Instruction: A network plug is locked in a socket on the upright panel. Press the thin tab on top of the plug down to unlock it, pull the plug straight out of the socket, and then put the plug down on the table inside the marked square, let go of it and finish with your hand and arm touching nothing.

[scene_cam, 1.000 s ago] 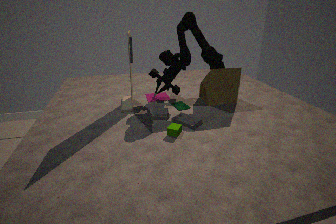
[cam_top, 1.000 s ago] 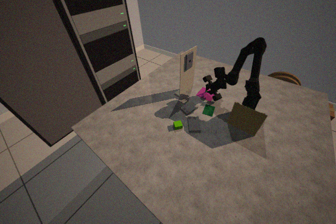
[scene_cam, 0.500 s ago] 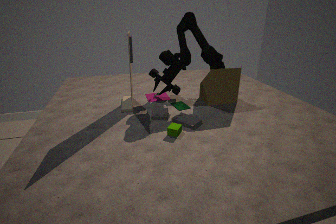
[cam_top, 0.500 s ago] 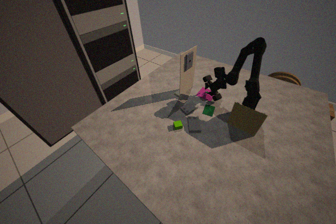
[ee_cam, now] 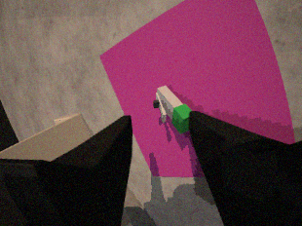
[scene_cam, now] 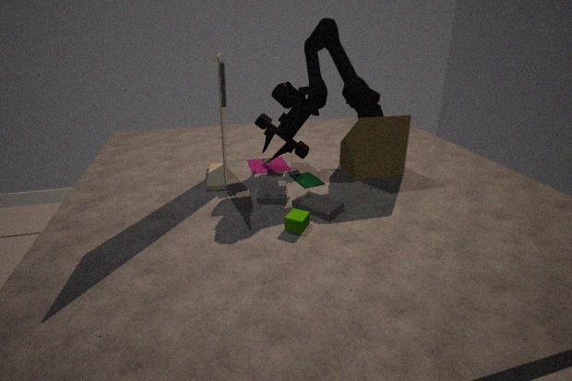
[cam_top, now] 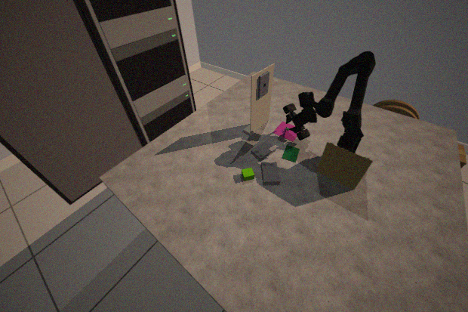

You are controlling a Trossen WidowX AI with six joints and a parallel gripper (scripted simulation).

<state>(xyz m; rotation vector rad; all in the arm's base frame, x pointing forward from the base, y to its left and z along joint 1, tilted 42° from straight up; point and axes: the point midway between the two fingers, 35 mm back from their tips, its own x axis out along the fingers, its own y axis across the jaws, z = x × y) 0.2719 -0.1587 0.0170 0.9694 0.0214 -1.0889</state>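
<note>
between the claw's [cam_top: 290,127] [scene_cam: 268,156] [ee_cam: 161,116] parted fingers, the plug [ee_cam: 170,98] lies nearer one.

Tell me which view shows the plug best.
Wrist: the plug shows its pale body and green end over the magenta square. Exterior gives only a small speck near the jaws. Top: can't make it out.

The plug [ee_cam: 170,101] is white and green, the marked square [cam_top: 284,128] [scene_cam: 257,166] [ee_cam: 205,67] plain magenta, the jaws [cam_top: 293,124] [scene_cam: 268,155] black
</note>
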